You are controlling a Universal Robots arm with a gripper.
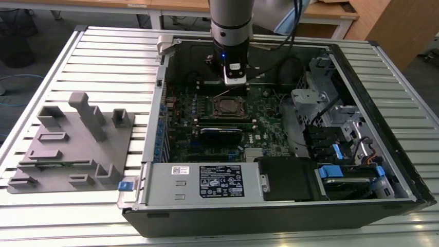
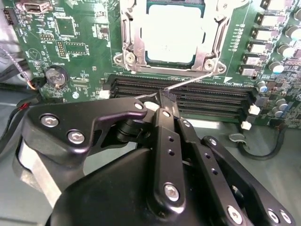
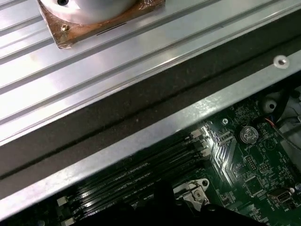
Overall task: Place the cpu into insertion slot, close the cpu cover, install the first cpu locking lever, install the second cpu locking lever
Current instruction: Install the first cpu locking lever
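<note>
Step in hand, as I read it: a locking lever. I cannot say whether it is the first or the second.

- The cpu [image 2: 171, 33] lies flat in the insertion slot [image 1: 214, 107], grey lid up.
- The cpu cover [image 2: 133, 47] appears folded down over it, with the lid showing through the window.
- In the second wrist view the gripper [image 2: 167, 98] has its fingers pressed together. They look clenched on the free end of the locking lever [image 2: 195, 81], just over the memory slots [image 2: 211, 101].
- The lever is a thin wire rod. Its long axis runs from the socket corner to the fingertips, close along the socket edge that faces the memory slots and slightly slanted to it. The hooked free end points away from the socket corner.
- I cannot tell how high the lever stands off the green board [image 2: 80, 42].

Judgement: the lever does not look latched. Seating it calls for pressing the rod down and sideways under its catch without letting the wire slip.
</note>
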